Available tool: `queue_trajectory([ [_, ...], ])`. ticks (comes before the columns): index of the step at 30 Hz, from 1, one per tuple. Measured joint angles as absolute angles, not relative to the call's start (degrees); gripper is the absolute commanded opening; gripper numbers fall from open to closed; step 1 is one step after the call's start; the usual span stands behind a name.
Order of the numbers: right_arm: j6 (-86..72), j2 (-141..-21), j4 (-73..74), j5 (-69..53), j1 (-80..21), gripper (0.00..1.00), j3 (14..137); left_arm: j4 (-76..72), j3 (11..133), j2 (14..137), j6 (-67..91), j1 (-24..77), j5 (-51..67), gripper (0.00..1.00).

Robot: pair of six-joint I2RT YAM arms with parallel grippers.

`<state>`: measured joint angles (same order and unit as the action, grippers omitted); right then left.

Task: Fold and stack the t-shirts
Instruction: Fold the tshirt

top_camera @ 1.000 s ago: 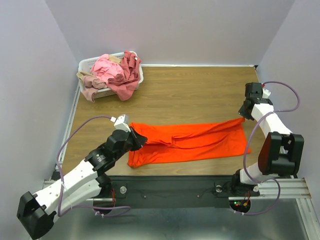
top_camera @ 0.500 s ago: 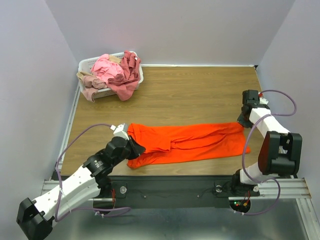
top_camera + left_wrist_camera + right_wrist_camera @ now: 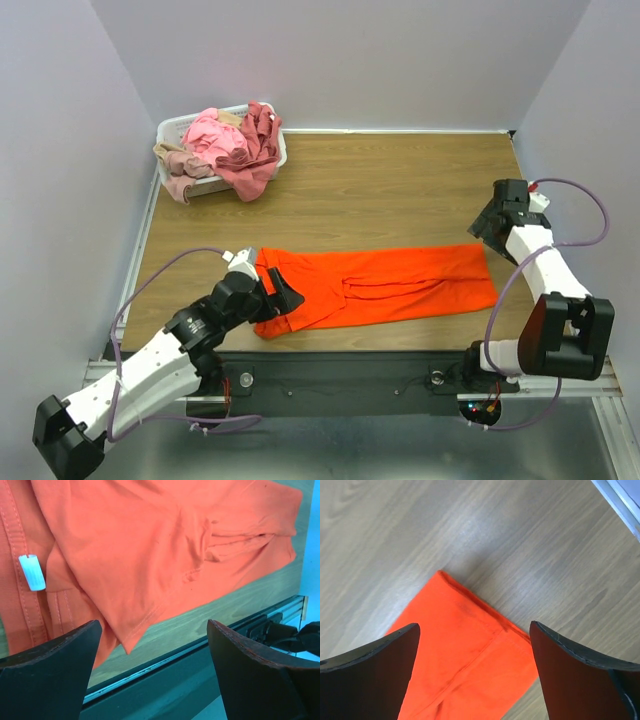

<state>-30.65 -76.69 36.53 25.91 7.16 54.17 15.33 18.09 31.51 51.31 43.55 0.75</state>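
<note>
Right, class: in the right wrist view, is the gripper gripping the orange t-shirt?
No, the right gripper is wide open, and the orange t-shirt lies flat on the wood beneath it.

The bright orange cotton t-shirt (image 3: 400, 283) lies stretched left to right along the near edge of the brown wooden table (image 3: 400, 180). The white plastic lattice basket (image 3: 172, 127) sits in the far left corner, holding a heap of pink, maroon and beige cotton t-shirts (image 3: 235, 145). The black left gripper (image 3: 283, 292) is over the orange shirt's left end, the black right gripper (image 3: 483, 228) over its far right corner.
</note>
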Motion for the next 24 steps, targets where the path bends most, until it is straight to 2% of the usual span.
queue_trajectory([
  [4,-29.34,-76.23,36.86,19.99,7.18,1.0,56.21,14.04,22.7,38.35,50.85,43.64,-1.32,0.98],
  [11,-26.06,-80.14,31.18,-1.48,7.07,1.0,54.7,5.26,27.29,58.57,50.41,43.68,-3.38,0.98],
  [19,-25.71,-88.2,26.87,-6.63,7.05,1.0,49.6,-1.58,36.91,80.66,48.38,40.84,-3.99,0.98],
  [24,-26.22,-88.03,24.84,-6.98,7.05,1.0,48.99,-4.43,50.87,95.66,44.45,36.53,-2.46,0.98],
])
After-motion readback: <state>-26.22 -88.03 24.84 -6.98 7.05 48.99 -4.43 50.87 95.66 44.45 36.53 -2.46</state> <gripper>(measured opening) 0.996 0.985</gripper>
